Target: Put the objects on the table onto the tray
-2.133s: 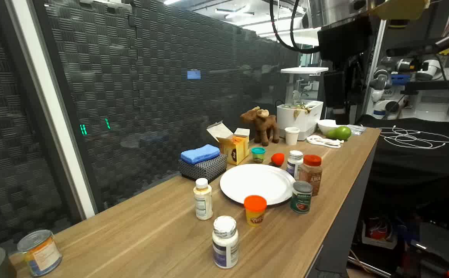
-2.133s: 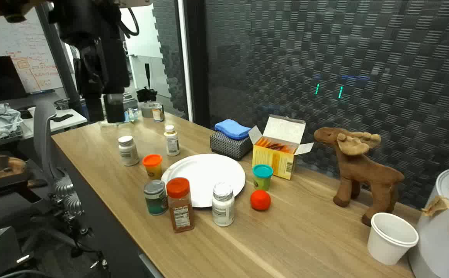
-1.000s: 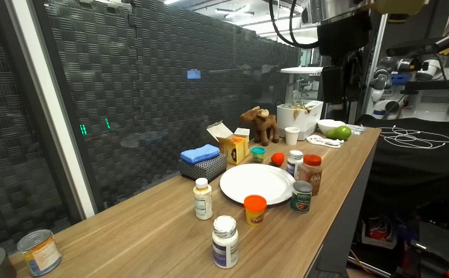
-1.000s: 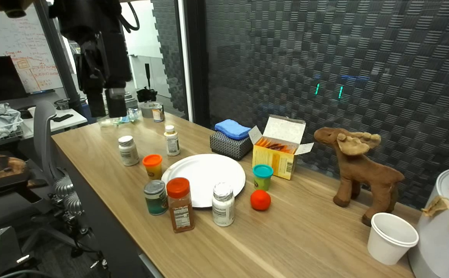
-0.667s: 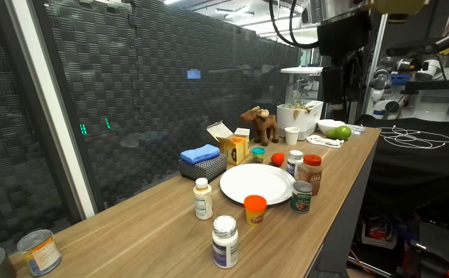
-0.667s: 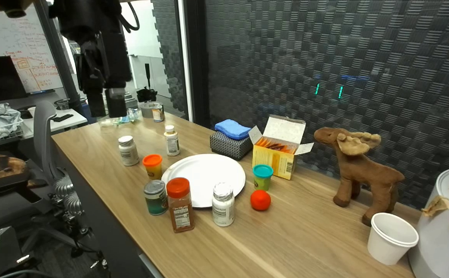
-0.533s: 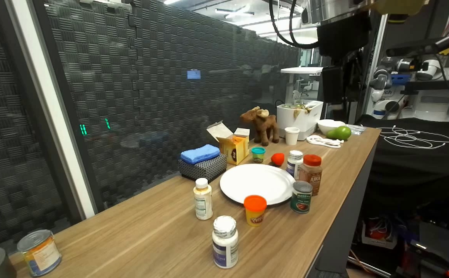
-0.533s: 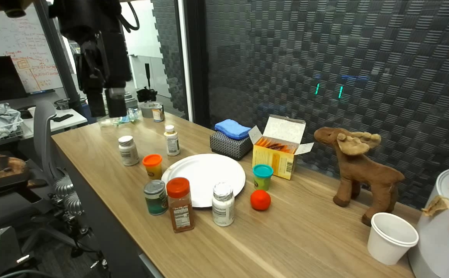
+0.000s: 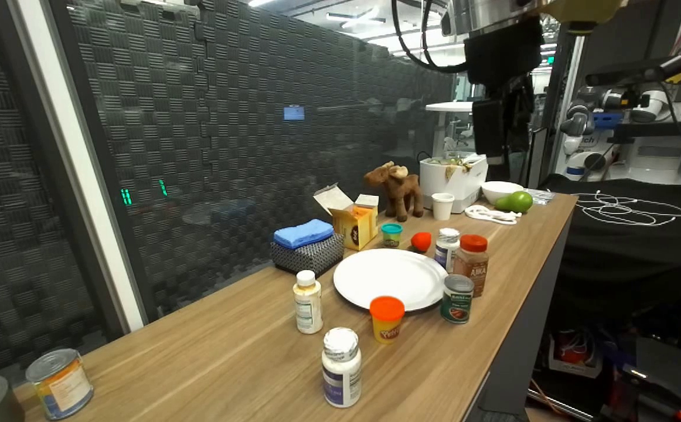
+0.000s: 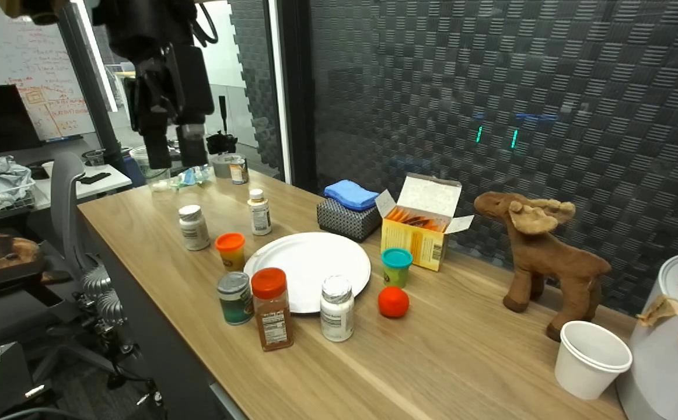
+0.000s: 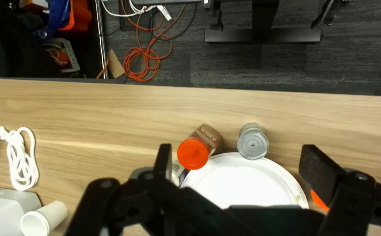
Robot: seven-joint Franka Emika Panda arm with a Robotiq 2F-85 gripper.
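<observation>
High above the table (image 9: 229,351), my gripper (image 10: 177,156) hangs fingers down. Its fingers are wide apart in the wrist view, with nothing held between them. Below lies the round white tray (image 9: 390,278), bare on top. Upright around it stand a red-lidded jar (image 11: 193,153), a dark-labelled jar (image 9: 457,300) and a small yellow cup with an orange lid (image 9: 387,319). White pill bottles stand at its near side (image 9: 342,372), beside it (image 9: 308,305) and next to the red-lidded jar (image 10: 337,309). In the wrist view, the gripper's fingers partly cover the orange lid and one bottle.
Behind the tray are a teal-lidded tub (image 10: 397,268), a red ball (image 10: 393,302), an open yellow box (image 10: 418,233) and a dark box (image 10: 348,220) topped by a blue cloth. A plush moose (image 10: 540,256) and paper cups (image 10: 593,361) stand farther along, before the wall.
The arm has shifted a little, leftward in one exterior view and right and slightly up in another. The jaws stay apart. Nothing on the table has moved.
</observation>
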